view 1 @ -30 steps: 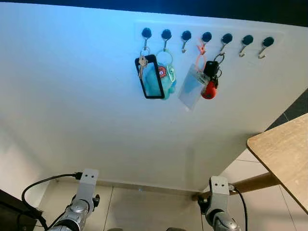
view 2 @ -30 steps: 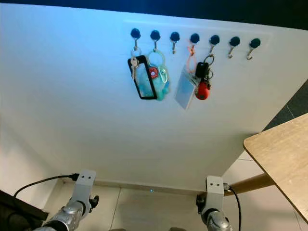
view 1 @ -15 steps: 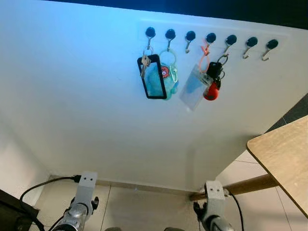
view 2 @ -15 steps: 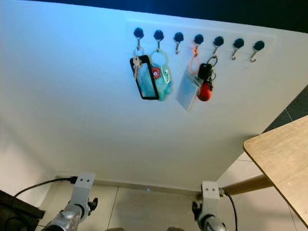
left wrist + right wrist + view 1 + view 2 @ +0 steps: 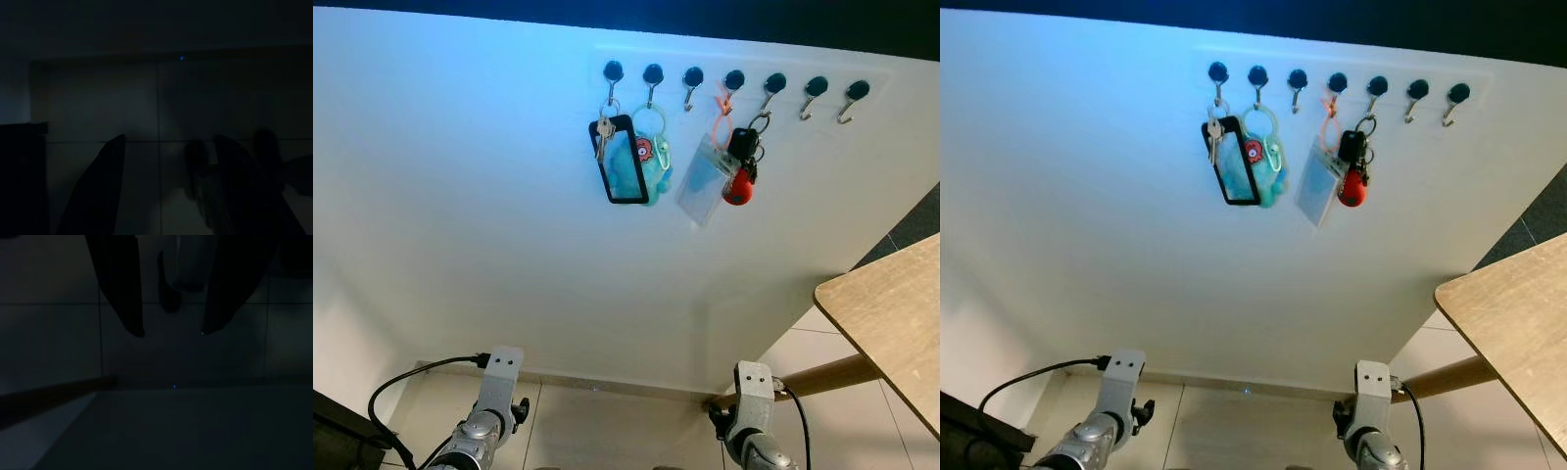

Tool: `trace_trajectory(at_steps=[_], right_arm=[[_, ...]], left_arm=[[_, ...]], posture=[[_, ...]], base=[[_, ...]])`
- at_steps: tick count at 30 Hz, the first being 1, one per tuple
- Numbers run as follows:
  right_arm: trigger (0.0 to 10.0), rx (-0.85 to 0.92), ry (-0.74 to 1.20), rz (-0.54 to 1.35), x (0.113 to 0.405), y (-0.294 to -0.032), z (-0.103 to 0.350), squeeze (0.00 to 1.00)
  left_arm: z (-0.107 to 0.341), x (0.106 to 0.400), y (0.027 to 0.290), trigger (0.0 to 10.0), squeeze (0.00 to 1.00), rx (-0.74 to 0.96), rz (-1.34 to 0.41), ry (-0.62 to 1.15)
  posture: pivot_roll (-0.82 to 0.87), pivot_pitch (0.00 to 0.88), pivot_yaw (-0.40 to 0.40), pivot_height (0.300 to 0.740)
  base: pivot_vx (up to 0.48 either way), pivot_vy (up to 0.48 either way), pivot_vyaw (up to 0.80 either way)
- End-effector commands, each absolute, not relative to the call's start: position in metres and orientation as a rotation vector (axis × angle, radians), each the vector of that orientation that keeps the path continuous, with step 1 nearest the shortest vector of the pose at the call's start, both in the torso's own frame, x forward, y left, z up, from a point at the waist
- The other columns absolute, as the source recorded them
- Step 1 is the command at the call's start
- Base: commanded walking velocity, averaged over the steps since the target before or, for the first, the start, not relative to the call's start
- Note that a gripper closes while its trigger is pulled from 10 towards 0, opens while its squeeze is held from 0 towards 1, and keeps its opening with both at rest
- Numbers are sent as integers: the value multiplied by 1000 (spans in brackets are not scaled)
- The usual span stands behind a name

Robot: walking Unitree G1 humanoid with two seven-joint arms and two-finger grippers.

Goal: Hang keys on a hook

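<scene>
You are looking down at a white wall point(image 5: 460, 196) with a row of seven hooks point(image 5: 734, 80) near its top edge. Counting from the left end of that row, the first hook carries a bunch of keys point(image 5: 603, 127) with a black-framed tag point(image 5: 622, 162), the second a teal plush charm point(image 5: 651, 157), the third is bare, the fourth holds a clear badge holder point(image 5: 703, 181) on an orange loop, the fifth a black fob with a red charm point(image 5: 740, 176), and the last two at the right end are bare. So, by my reading, the hanging is done and the keys sit on their hook. Both arms hang low by the floor, well apart from the rack: the left gripper point(image 5: 166, 191) and the right gripper point(image 5: 171, 328) each show two dark fingers spread with nothing between them, though the wrist views are very dim, so treat that as likely rather than sure. A wooden table point(image 5: 891, 323) stands at the right. Little seems left beyond stepping away.
</scene>
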State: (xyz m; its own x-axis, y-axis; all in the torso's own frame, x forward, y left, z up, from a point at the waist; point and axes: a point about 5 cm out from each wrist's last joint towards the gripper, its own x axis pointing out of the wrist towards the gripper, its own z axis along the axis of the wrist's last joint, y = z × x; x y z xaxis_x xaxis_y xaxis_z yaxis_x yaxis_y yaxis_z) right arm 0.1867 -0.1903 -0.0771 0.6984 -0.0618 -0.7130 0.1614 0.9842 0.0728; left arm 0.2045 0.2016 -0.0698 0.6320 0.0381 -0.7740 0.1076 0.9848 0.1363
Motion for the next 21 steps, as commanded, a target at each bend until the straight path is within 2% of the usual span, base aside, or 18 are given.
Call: trace_trajectory(at_steps=[1,7,12,21], right_arm=[[10000,128,840,-151,174,-193,-84,0],[10000,158,851,-214,163,-200,-87,0],[10000,135,890,-208,151,-201,-92,0],[10000,118,900,-186,152,-203,-92,0]], left_arm=[[-71,203,204,10000,0,192,-13,903],[-68,208,206,10000,0,182,-36,895],[-66,211,210,10000,0,112,22,891],[-71,200,210,10000,0,184,-19,919]], posture=[[62,12,-22,740],[71,22,-19,740],[87,19,-22,740],[105,12,-58,740]], base=[[0,0,0],[0,0,0],[0,0,0],[0,0,0]])
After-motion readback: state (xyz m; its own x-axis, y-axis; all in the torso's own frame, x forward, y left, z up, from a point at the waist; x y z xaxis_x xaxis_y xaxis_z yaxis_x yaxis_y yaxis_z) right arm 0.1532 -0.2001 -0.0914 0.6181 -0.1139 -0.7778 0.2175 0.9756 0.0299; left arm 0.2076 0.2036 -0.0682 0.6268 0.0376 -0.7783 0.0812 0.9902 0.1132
